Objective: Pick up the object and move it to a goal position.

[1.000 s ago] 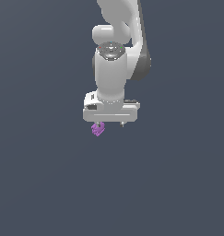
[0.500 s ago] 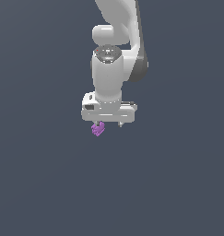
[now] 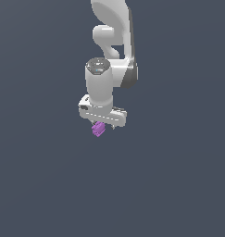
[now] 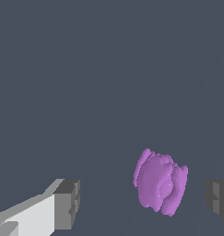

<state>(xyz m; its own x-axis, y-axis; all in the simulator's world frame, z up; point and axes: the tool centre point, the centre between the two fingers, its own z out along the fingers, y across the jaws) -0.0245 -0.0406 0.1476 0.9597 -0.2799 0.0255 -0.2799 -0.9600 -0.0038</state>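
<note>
The object (image 3: 98, 129) is a small bright purple, lumpy, ridged blob lying on the dark grey surface, just under the white hand in the exterior view. My gripper (image 3: 103, 125) hangs straight down over it. In the wrist view the object (image 4: 159, 186) lies between the two fingers of my open gripper (image 4: 142, 201). It is nearer one dark finger pad (image 4: 218, 201) than the other (image 4: 67, 204) and touches neither.
The plain dark grey surface (image 3: 49, 185) stretches all around with nothing else on it. The white arm (image 3: 111, 41) rises above the hand.
The hand has shifted toward the exterior view's left, twisted about its axis and come slightly lower over the object. The object has stayed where it was.
</note>
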